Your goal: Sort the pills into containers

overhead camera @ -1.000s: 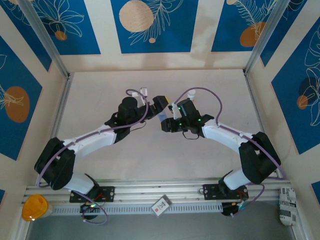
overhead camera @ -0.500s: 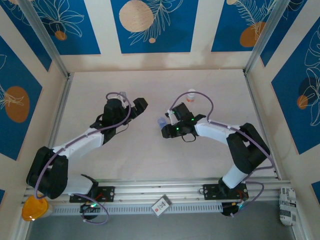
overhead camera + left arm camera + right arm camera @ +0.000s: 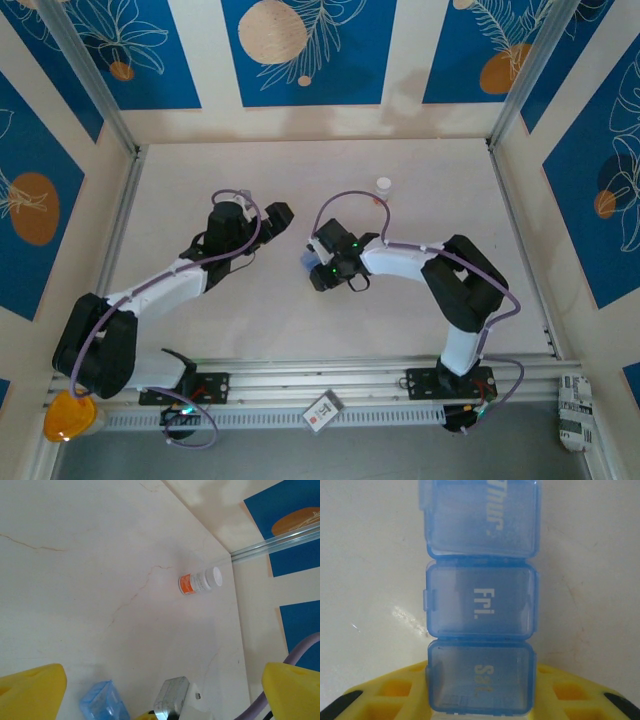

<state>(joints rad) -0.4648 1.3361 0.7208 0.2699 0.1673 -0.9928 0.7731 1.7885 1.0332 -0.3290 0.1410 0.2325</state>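
Note:
The translucent blue pill box [image 3: 481, 600] is a strip of compartments, three of them in view, with shut lids marked Thur., Fri. and Sat. My right gripper [image 3: 481, 692] is shut on its Sat. end, a yellow finger [image 3: 385, 692] on each side. From above, the box [image 3: 309, 261] sticks out left of the right gripper [image 3: 320, 270] at mid-table. My left gripper [image 3: 279, 213] hangs open and holds nothing, up and left of the box. In its wrist view the yellow fingers [image 3: 30, 692] stand wide apart, with the box [image 3: 105, 702] low between them. What the compartments hold is hidden.
A small orange bottle [image 3: 383, 187] with a white cap stands at the back, right of centre; the left wrist view shows the bottle [image 3: 200, 581] near the wall rail. An orange-lidded container [image 3: 66, 416] sits off the table's near left corner.
The two grippers have parted. My left arm drew back to the left. My right gripper carried the pill box a little nearer.

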